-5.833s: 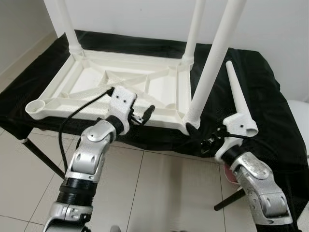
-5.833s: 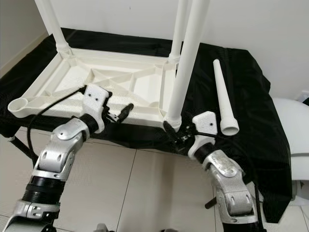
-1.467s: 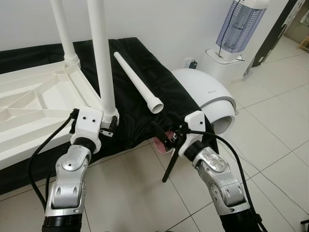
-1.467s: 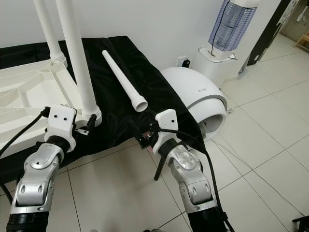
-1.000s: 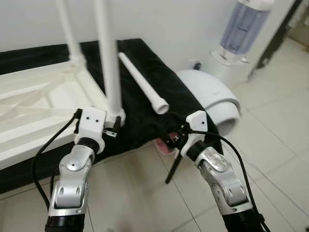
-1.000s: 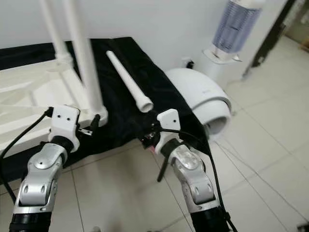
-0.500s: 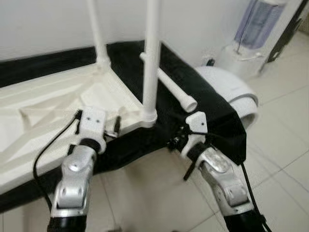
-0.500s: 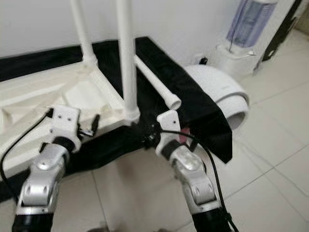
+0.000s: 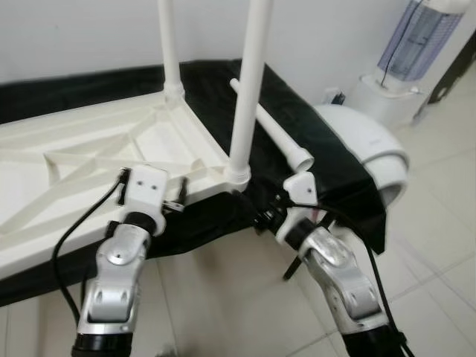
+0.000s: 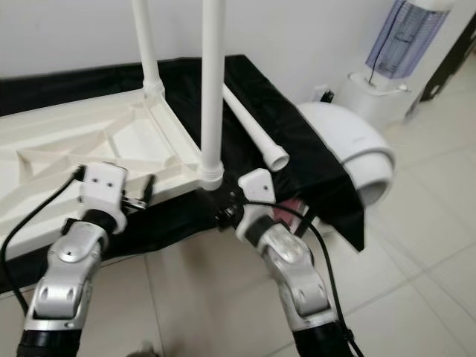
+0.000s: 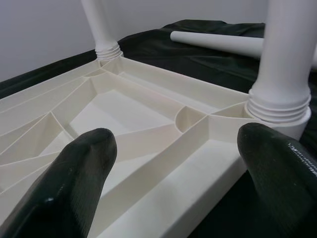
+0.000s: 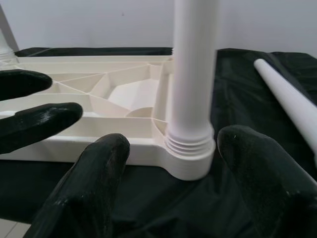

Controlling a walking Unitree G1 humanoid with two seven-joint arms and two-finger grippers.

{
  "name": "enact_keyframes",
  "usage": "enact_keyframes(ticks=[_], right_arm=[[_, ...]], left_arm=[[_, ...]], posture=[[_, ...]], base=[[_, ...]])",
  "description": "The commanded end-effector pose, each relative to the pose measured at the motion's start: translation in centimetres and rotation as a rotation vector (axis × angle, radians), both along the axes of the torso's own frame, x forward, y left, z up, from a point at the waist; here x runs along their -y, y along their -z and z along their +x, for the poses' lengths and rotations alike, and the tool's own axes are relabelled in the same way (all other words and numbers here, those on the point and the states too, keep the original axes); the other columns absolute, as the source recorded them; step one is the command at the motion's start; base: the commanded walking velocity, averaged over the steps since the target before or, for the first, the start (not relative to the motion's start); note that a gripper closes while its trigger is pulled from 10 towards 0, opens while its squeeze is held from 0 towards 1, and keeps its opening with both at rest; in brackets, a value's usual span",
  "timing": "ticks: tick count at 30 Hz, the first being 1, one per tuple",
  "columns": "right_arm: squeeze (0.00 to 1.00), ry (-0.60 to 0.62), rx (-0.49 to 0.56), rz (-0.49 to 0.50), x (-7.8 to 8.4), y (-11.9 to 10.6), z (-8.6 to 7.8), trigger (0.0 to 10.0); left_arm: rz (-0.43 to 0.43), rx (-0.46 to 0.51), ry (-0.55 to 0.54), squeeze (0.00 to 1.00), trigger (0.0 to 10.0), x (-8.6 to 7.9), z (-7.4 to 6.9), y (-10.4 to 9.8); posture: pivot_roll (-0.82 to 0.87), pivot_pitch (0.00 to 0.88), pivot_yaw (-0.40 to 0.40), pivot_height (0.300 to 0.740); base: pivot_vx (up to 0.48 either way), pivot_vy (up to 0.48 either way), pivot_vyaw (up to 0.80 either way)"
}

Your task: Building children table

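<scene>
The white table top [image 9: 89, 160] lies upside down on a black cloth. Three white legs stand screwed in: two at the far corners [image 9: 169, 44], one at the near right corner [image 9: 249, 89]. A loose leg [image 9: 274, 137] lies on the cloth just right of that corner. My left gripper [image 9: 178, 197] is open at the top's near edge, its fingers [image 11: 84, 183] either side of the rim left of the corner leg [image 11: 285, 59]. My right gripper [image 9: 260, 219] is open just below that corner, its fingers [image 12: 99, 178] flanking the leg's socket [image 12: 190, 153] without touching it.
A white domed appliance [image 9: 364, 145] sits on the tiled floor at the right, with a tower heater [image 9: 416, 44] behind it. The black cloth [image 9: 327, 178] hangs over the table's right end, above a dark stand leg [image 9: 294, 264]. A white wall runs behind.
The camera has swung from the right end back toward the table top, so the whole scene has shifted right. Both grippers keep the same open pose by the near corner leg.
</scene>
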State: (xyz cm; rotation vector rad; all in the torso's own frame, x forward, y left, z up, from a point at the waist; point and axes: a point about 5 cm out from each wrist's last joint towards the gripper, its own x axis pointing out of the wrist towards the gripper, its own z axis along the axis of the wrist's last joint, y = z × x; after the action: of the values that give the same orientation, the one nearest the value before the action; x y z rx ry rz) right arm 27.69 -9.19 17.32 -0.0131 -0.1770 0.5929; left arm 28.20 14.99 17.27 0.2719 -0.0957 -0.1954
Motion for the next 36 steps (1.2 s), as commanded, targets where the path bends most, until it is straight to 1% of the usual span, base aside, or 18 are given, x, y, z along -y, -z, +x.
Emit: enact_keyframes(ticks=[1, 17, 18, 19, 21, 22, 24, 25, 26, 27, 28, 29, 30, 31, 32, 34, 35, 36], right_arm=[[0.00, -0.013, 0.007, 0.004, -0.5, -0.1, -0.1, 10.0], [0.00, -0.006, 0.015, -0.005, -0.2, -0.2, -0.1, 10.0], [0.00, 0.010, 0.027, -0.013, 0.3, -0.6, 0.2, 10.0], [0.00, 0.010, 0.027, -0.013, 0.3, -0.6, 0.2, 10.0], [0.00, 0.060, 0.069, -0.040, 2.1, -1.7, 0.8, 10.0], [0.00, 0.060, 0.069, -0.040, 2.1, -1.7, 0.8, 10.0], [0.00, 0.097, 0.114, -0.074, 4.2, -3.1, 1.7, 10.0], [0.00, 0.097, 0.114, -0.074, 4.2, -3.1, 1.7, 10.0], [0.00, 0.105, 0.131, -0.094, 4.9, -3.8, 2.3, 10.0], [0.00, 0.105, 0.131, -0.094, 4.9, -3.8, 2.3, 10.0], [0.00, 0.087, 0.148, -0.123, 5.4, -4.6, 3.1, 10.0], [0.00, 0.087, 0.148, -0.123, 5.4, -4.6, 3.1, 10.0], [0.00, 0.065, 0.145, -0.128, 5.4, -4.7, 3.3, 10.0], [0.00, 0.033, 0.136, -0.140, 5.3, -4.7, 3.5, 10.0], [0.00, -0.001, 0.133, -0.165, 5.1, -4.7, 3.6, 10.0], [0.00, -0.022, 0.132, -0.183, 5.1, -4.6, 3.6, 10.0], [0.00, -0.057, 0.129, -0.212, 4.8, -4.6, 3.8, 10.0], [0.00, -0.057, 0.129, -0.212, 4.8, -4.6, 3.8, 10.0]], left_arm=[[0.002, -0.019, -0.021, 0.00, 10.0, -0.5, 0.0, 0.3], [0.006, -0.015, -0.018, 0.00, 10.0, -0.3, 0.3, 0.3], [0.025, 0.003, -0.003, 0.00, 10.0, -0.2, 0.5, -0.1], [0.025, 0.003, -0.003, 0.00, 10.0, -0.2, 0.5, -0.1], [0.067, 0.029, 0.058, 0.00, 10.0, 0.2, 1.2, -1.1], [0.067, 0.029, 0.058, 0.00, 10.0, 0.2, 1.2, -1.1], [0.158, 0.009, 0.157, 0.00, 10.0, 1.5, 2.7, -1.9], [0.158, 0.009, 0.157, 0.00, 10.0, 1.5, 2.7, -1.9], [0.210, -0.020, 0.211, 0.00, 10.0, 2.5, 3.9, -2.0], [0.210, -0.020, 0.211, 0.00, 10.0, 2.5, 3.9, -2.0], [0.269, -0.078, 0.329, 0.28, 10.0, 4.1, 5.3, -2.2], [0.269, -0.078, 0.329, 0.28, 10.0, 4.1, 5.3, -2.2], [0.280, -0.101, 0.382, 0.58, 10.0, 4.6, 5.7, -2.3], [0.282, -0.126, 0.425, 0.64, 10.0, 5.0, 6.0, -2.4], [0.282, -0.154, 0.465, 0.64, 10.0, 5.3, 6.2, -2.4], [0.282, -0.172, 0.488, 0.64, 10.0, 5.5, 6.4, -2.4], [0.301, -0.213, 0.553, 0.00, 10.0, 5.9, 6.5, -2.3], [0.301, -0.213, 0.553, 0.00, 10.0, 5.9, 6.5, -2.3]], posture=[[0.08, 0.072, -0.056, 0.740], [0.08, 0.073, -0.059, 0.740], [0.08, 0.073, -0.062, 0.740], [0.08, 0.073, -0.062, 0.740], [0.08, 0.075, -0.064, 0.740], [0.08, 0.075, -0.064, 0.740], [0.07, 0.083, -0.066, 0.740], [0.07, 0.083, -0.066, 0.740], [0.06, 0.088, -0.064, 0.740], [0.06, 0.088, -0.064, 0.740], [0.05, 0.095, -0.059, 0.740], [0.05, 0.095, -0.059, 0.740], [0.04, 0.099, -0.053, 0.740], [0.03, 0.101, -0.051, 0.740], [0.03, 0.104, -0.048, 0.740], [0.03, 0.104, -0.048, 0.740], [0.02, 0.110, -0.033, 0.740], [0.02, 0.110, -0.033, 0.740]], base=[[0.000, 0.000, 0.00], [0.000, 0.000, 0.00], [0.000, 0.000, 0.00], [0.000, 0.000, 0.00], [0.000, 0.000, 0.00], [0.000, 0.000, 0.00], [0.000, 0.000, 0.00], [0.000, 0.000, 0.00], [0.000, 0.000, 0.00], [0.000, 0.000, 0.00], [0.000, 0.000, 0.00], [0.000, 0.000, 0.00], [0.000, 0.000, 0.00], [0.000, 0.000, 0.00], [0.000, 0.000, 0.00], [0.000, 0.000, 0.00], [0.000, 0.000, 0.00], [0.000, 0.000, 0.00]])
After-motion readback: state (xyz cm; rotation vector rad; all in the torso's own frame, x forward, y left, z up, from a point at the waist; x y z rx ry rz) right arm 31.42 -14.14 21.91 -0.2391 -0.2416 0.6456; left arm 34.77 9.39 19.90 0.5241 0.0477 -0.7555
